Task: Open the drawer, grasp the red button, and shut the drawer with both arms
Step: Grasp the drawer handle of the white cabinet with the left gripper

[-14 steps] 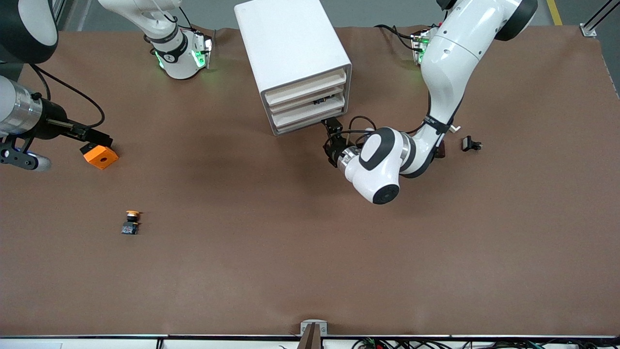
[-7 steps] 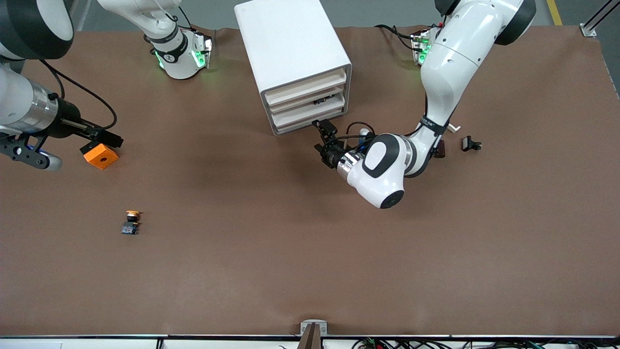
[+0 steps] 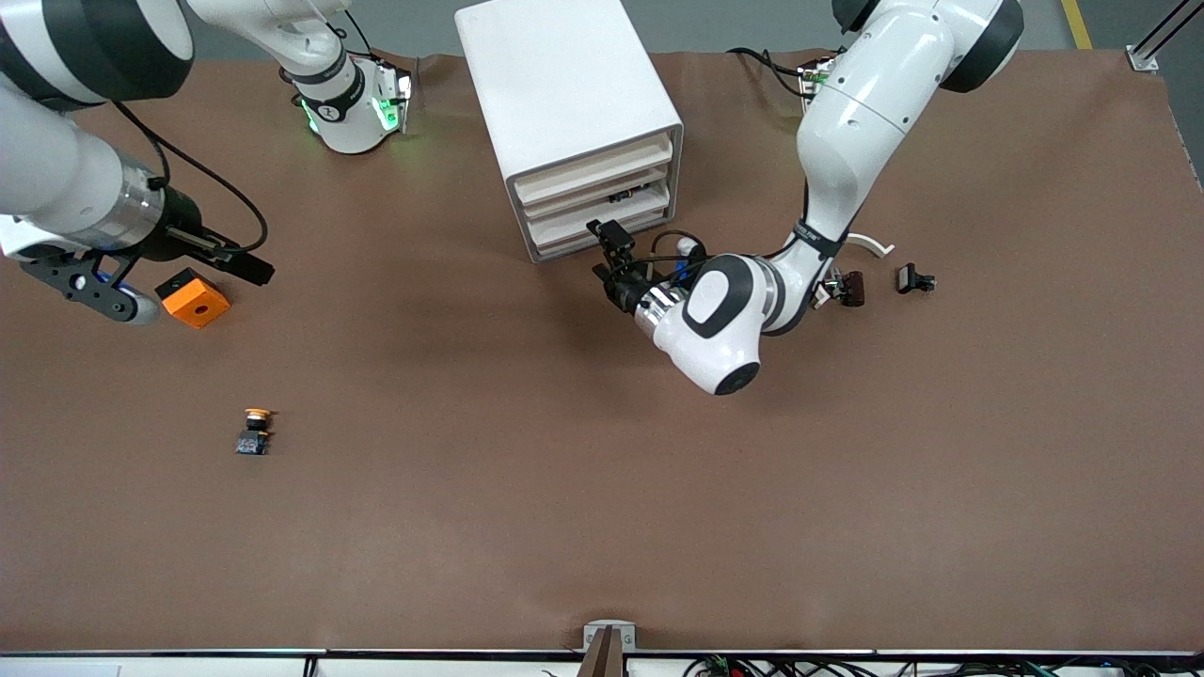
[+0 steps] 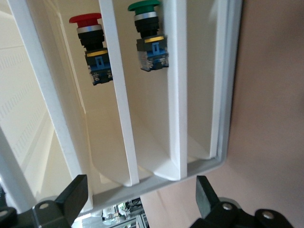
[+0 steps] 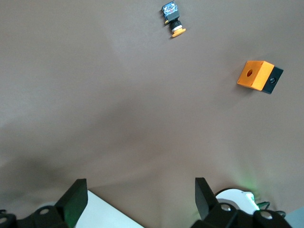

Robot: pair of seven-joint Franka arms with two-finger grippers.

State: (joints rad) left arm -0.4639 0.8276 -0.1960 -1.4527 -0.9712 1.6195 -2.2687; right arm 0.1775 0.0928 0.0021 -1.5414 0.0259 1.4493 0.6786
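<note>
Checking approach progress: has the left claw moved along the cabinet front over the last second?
Yes. The left claw, open, has slid along the cabinet front toward the right arm's end.

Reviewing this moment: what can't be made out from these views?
- Front view: the red button is hidden inside the cabinet.
- Left wrist view: which drawer holds it is unclear; the cabinet is cut off.
- Front view: the small black parts are too small to identify.
- Right wrist view: right pincer cut off by the edge.
</note>
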